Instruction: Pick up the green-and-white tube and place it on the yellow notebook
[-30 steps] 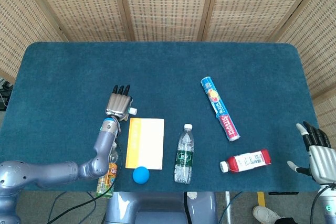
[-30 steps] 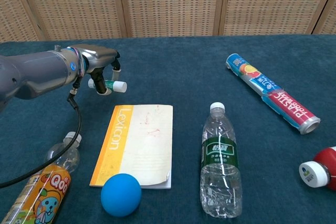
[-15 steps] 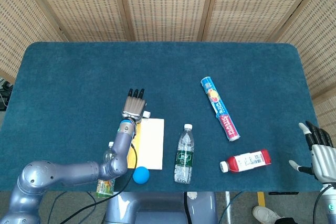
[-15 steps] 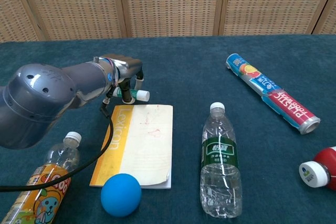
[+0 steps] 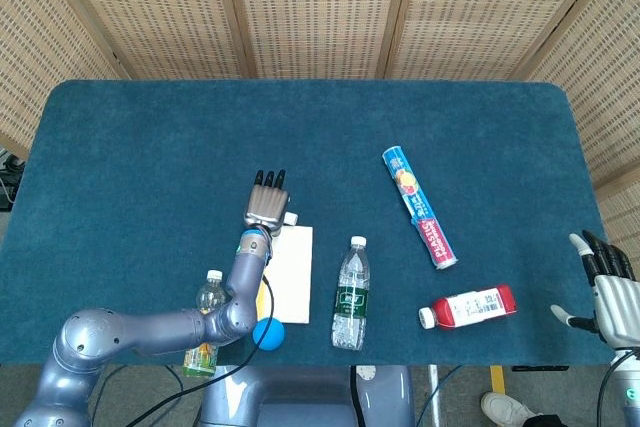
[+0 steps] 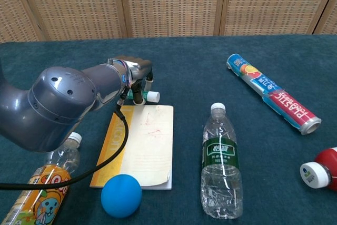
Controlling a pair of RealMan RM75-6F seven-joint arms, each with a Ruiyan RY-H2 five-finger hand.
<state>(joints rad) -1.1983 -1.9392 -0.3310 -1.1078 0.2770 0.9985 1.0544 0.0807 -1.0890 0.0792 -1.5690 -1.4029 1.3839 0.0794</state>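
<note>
My left hand (image 5: 267, 203) (image 6: 138, 73) grips the green-and-white tube (image 6: 145, 96), whose white cap (image 5: 291, 217) pokes out to the right. The tube hovers just above the far edge of the yellow notebook (image 5: 288, 272) (image 6: 145, 140), which lies flat near the table's front. Most of the tube's body is hidden under the fingers. My left forearm crosses the notebook's left strip. At the far right my right hand (image 5: 606, 285) hangs open beside the table edge, holding nothing.
A blue ball (image 6: 121, 195) sits at the notebook's near corner. An orange drink bottle (image 6: 45, 185) lies at the left, a clear water bottle (image 6: 221, 160) right of the notebook, a plastic-wrap roll (image 6: 273, 93) farther right, and a red bottle (image 5: 468, 307) near the front right.
My left hand has carried the tube rightward, from left of the notebook to over its far edge. The right hand has barely moved.
</note>
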